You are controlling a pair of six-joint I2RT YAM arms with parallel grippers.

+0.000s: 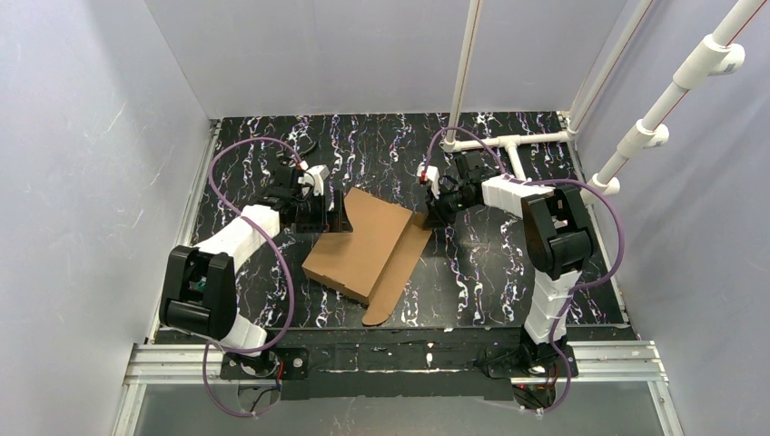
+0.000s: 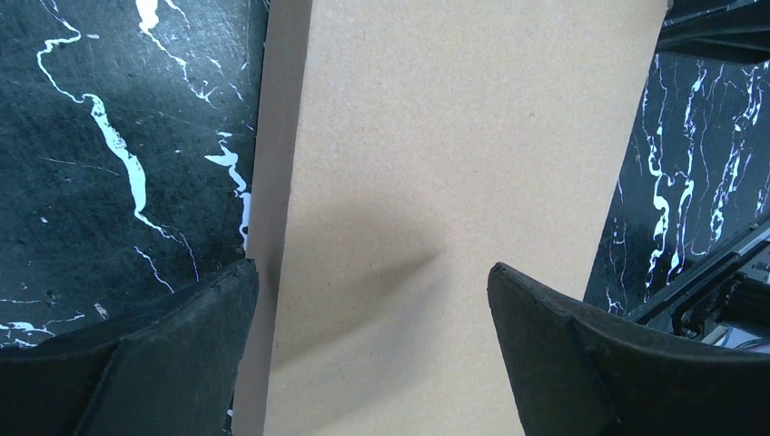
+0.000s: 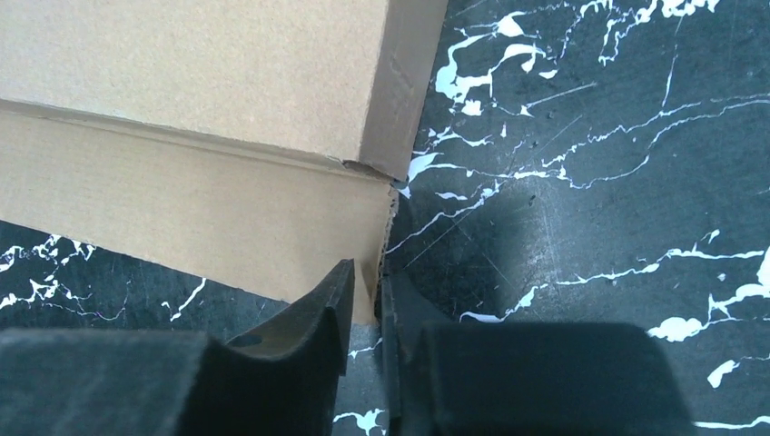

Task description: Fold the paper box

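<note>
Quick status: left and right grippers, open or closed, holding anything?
Left gripper: open, over the paper box, holding nothing.
Right gripper: closed, pinching the edge of the paper box's flap.

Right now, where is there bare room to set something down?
Bare table lies between the box and the right arm, and behind the box, by the back wall. The middle is crowded: box, left arm, right end effector.

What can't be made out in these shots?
- Top view: box tabs and slots are hidden under its own panels.
- Left wrist view: box is cut off by the top and bottom edges; whether the left tool touches it is unclear.
- Top view: right tool fingertips are too small to read.
</note>
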